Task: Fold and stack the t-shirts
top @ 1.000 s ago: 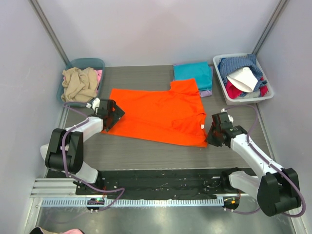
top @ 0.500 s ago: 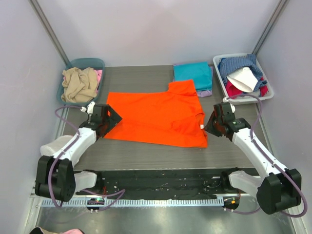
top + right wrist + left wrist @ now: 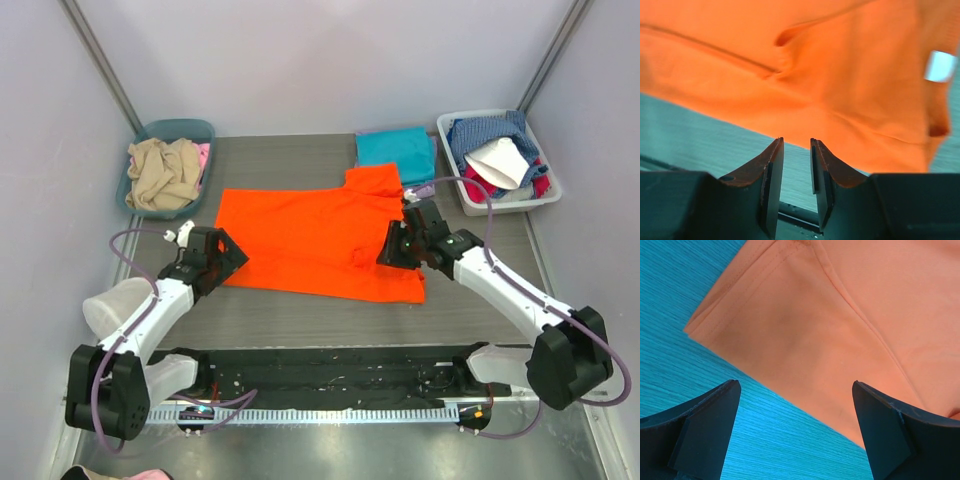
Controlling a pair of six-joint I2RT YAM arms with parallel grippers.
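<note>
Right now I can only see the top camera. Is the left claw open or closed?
Observer: Open. In the left wrist view the left claw is spread wide, with nothing in it.
Operator: What's under it?
Observer: A corner of the orange t-shirt, lying flat on the table. The claw holds none of it.
Operator: And the right claw?
Observer: The right wrist view shows the right claw almost shut, with only a thin gap and no cloth in it. The shirt's edge lies just beyond it.
</note>
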